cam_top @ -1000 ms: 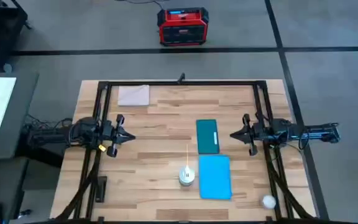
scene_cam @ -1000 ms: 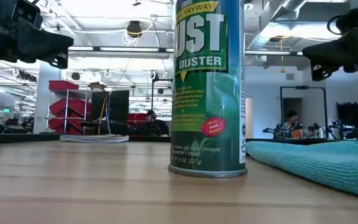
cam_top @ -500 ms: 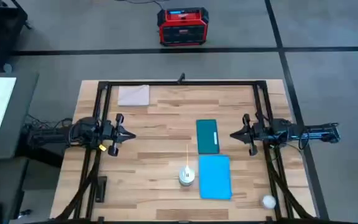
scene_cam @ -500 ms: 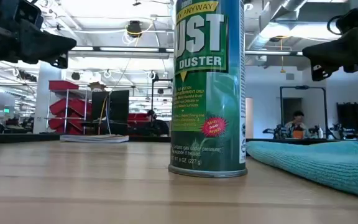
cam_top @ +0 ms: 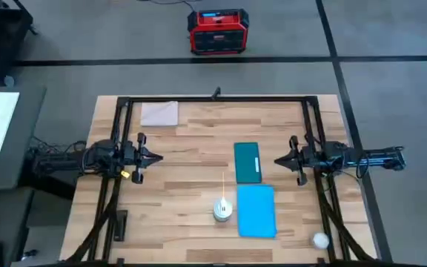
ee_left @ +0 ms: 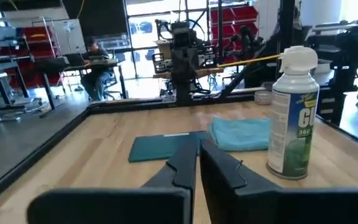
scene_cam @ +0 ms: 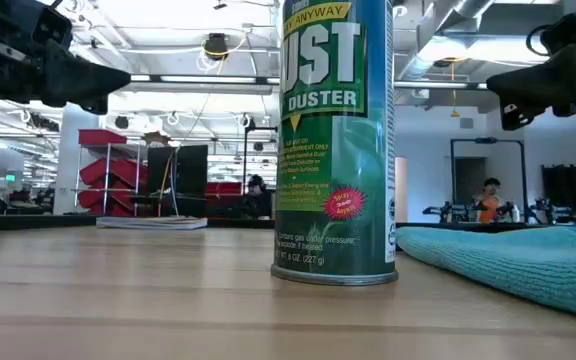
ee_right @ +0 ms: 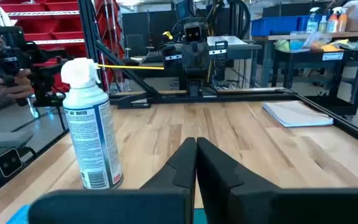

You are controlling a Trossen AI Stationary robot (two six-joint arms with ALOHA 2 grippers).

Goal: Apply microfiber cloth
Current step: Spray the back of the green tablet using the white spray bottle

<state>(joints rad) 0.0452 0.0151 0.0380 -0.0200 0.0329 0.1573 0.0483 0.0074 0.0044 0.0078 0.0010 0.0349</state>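
The sky-blue microfiber cloth lies flat on the wooden table near the front edge, right of centre; the low view shows it as well. The dark teal device lies flat just beyond it. My left gripper hovers shut over the table's left part, pointing toward the device, well clear of it. My right gripper hovers shut just right of the device, pointing at it. Neither touches anything. From the left wrist, the device and cloth lie ahead of the shut fingers.
A duster can with a thin straw stands upright just left of the cloth, large in the low view. A pale grey-beige sheet lies at the far left corner. A white ball sits at the near right corner.
My left gripper has edged a little toward the table's right and slightly down, staying shut. The right arm, cloth, device and can have kept still.
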